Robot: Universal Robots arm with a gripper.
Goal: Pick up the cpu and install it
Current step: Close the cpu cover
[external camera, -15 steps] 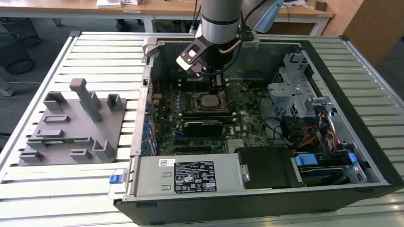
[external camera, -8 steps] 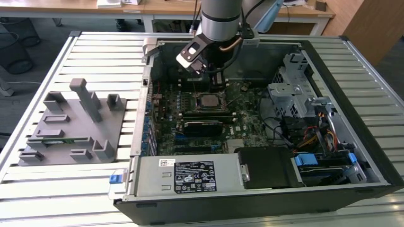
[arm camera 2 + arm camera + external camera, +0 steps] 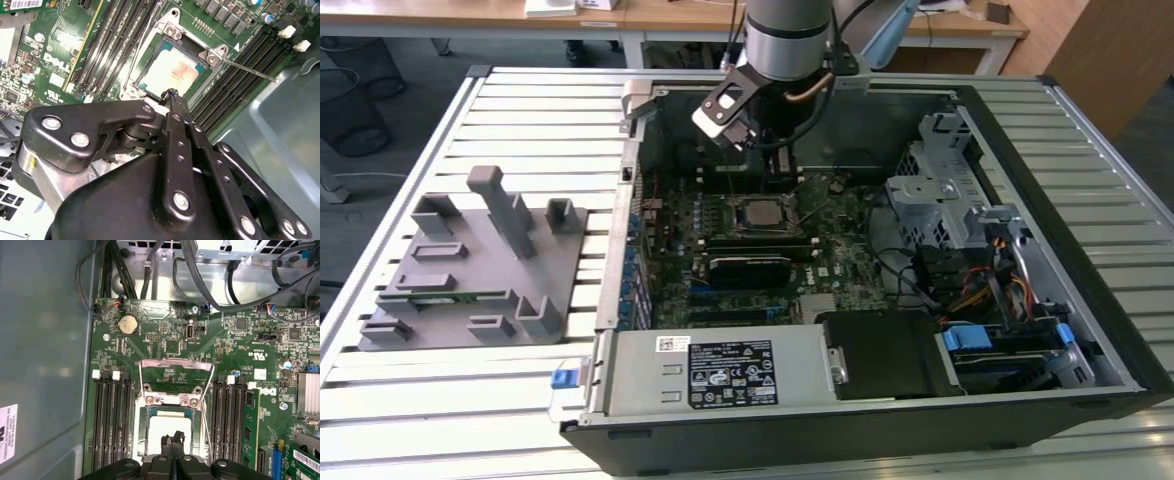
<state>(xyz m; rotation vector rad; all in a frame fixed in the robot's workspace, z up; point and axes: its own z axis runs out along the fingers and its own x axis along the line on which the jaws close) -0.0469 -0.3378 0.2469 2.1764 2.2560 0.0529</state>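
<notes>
Exterior view: open computer case (image 3: 1101,300) lies flat on a slatted table (image 3: 520,110). A grey holder (image 3: 467,270) sits at 9 o'clock of the case, apart from it.

The cpu (image 3: 761,212) lies in the socket on the motherboard (image 3: 841,250), near the board's middle. It is flat, metal top facing up. It is square, so no long axis; its edges run parallel with the socket sides. In both wrist views the cpu (image 3: 172,75) (image 3: 162,422) sits inside the socket, with the hinged metal frame (image 3: 175,375) swung open and the thin lever (image 3: 250,70) released.

The gripper (image 3: 771,160) hangs at about 12 o'clock of the cpu in the exterior view, above the board. In both wrist views the gripper (image 3: 172,95) (image 3: 171,440) shows its fingertips pressed together with nothing between them, just over one edge of the chip. Contact cannot be told.

Memory slots (image 3: 112,415) flank the socket on both sides.
</notes>
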